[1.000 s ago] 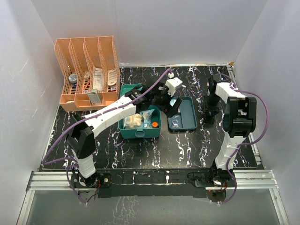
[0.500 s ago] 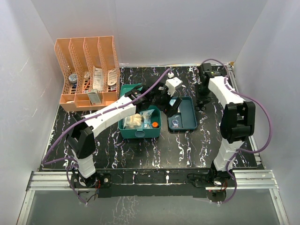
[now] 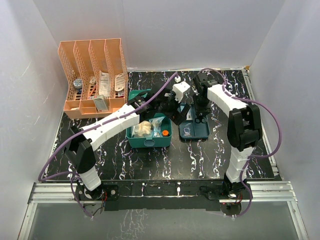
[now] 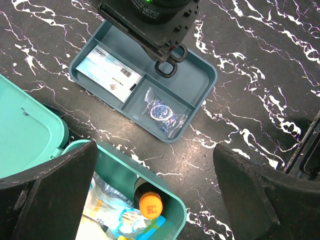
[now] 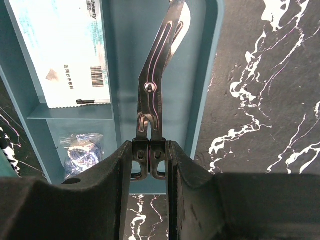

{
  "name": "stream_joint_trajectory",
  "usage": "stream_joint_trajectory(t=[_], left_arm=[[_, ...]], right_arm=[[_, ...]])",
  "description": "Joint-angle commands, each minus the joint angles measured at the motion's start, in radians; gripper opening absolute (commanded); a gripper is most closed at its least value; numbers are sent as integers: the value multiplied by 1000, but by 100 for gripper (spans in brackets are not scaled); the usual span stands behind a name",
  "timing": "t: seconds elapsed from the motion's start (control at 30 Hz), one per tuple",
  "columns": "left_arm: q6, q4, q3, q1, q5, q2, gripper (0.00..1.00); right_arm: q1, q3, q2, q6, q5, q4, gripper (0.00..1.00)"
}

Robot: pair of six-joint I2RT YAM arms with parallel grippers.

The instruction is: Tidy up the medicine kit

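Scissors (image 5: pixel 155 75), bent steel, clamped in right gripper (image 5: pixel 150 150) over dark teal insert tray (image 5: pixel 187 115), long axis top-to-bottom. Medicine kit (image 3: pixel 135 137), smooth rounded plastic, mid-frame on marbled desk (image 3: pixel 200 160), latch (image 3: pixel 149 144) facing bottom edge. Left gripper (image 4: pixel 155 147) spread wide.

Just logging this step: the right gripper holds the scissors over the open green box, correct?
Not quite. The right gripper does hold the scissors, but over the dark tray beside the box, not over the box. The right wrist view shows it.
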Motion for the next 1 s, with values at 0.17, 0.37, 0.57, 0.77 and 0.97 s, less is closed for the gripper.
stream_joint_trajectory(t=[0.17,0.37,0.57,0.77,0.97], left_arm=[[0,-15,-10,5,-4,-58,99],[-1,-15,-13,5,2,-61,99],[0,-13,-20,4,2,-67,99],[0,-12,-23,5,1,-72,99],[-1,-18,-23,4,-6,-79,99]], right_arm=[[37,-89,16,21,16,85,0],[38,-123,39,14,37,92,0],[39,-111,46,-2,65,73,0],[40,-89,-39,36,1,106,15],[56,-2,-58,53,-27,93,31]])
